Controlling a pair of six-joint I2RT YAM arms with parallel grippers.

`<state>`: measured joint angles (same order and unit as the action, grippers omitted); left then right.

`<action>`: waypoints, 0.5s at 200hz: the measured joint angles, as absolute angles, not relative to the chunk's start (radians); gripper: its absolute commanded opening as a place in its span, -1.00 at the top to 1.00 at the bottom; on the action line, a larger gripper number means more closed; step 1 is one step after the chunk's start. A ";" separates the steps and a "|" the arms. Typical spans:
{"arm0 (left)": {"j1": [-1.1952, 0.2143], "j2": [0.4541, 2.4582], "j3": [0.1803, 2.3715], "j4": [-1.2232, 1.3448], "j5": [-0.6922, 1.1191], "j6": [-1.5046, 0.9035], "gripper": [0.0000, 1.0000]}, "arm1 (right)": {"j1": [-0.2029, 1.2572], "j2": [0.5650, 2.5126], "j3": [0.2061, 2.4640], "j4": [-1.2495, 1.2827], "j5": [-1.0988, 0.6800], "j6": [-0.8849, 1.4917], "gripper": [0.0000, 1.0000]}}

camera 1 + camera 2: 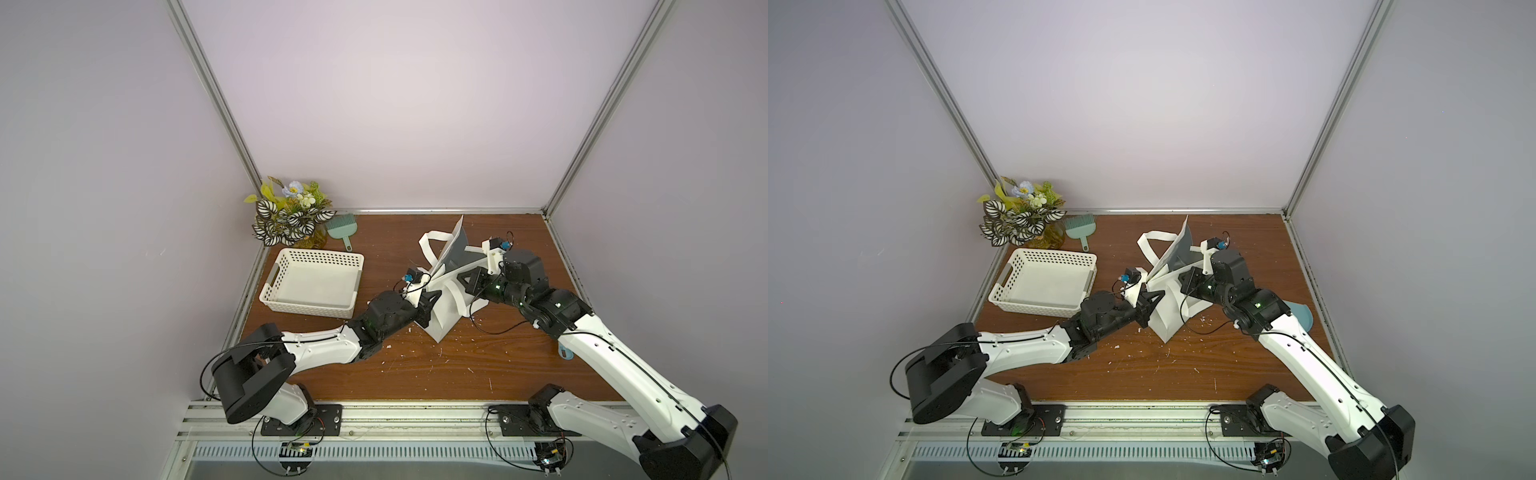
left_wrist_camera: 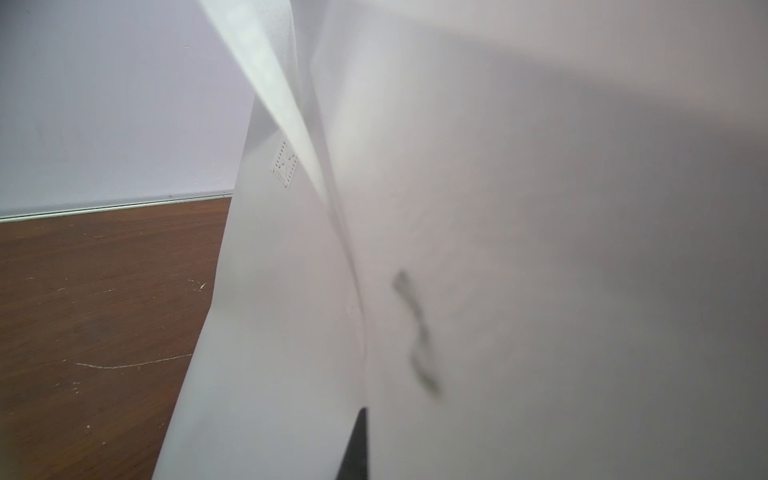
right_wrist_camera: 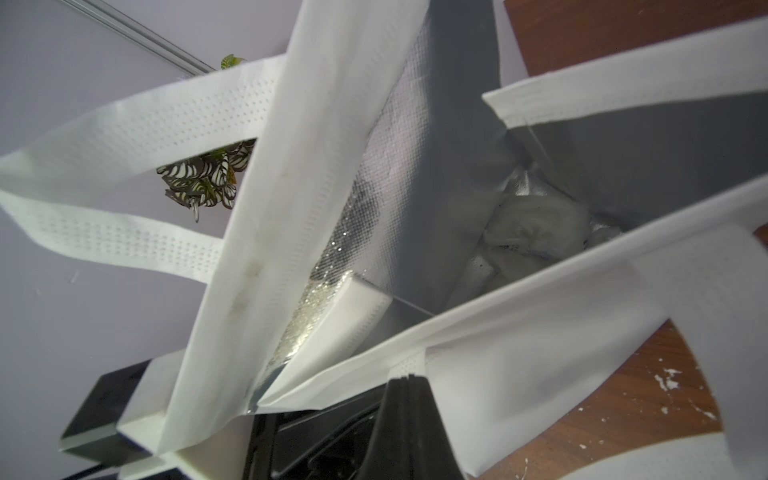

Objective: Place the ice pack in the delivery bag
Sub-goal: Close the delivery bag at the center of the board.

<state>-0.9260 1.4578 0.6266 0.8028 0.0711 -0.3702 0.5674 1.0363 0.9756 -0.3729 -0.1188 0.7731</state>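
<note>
— Where's the ice pack?
— Def. inside the delivery bag, on the foil, just beyond the right pincer. That one's closed on nothing, near the bag's rim.
— And the left pincer?
— Closed too, nipping fabric on the opp. side.

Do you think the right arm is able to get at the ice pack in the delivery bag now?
Probably not: the right gripper is shut on nothing near the rim of the delivery bag, and the ice pack lies deep on the foil bottom; it must open and reach in first.
</note>
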 measured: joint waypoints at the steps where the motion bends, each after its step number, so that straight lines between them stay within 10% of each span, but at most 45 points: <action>1: -0.926 1.458 0.627 0.802 0.071 -0.371 0.81 | 0.567 1.035 0.973 -0.371 -0.117 0.772 0.86; 100: -0.926 1.476 0.635 0.825 0.094 -0.370 0.40 | 0.567 1.022 0.591 0.171 -0.070 0.533 0.83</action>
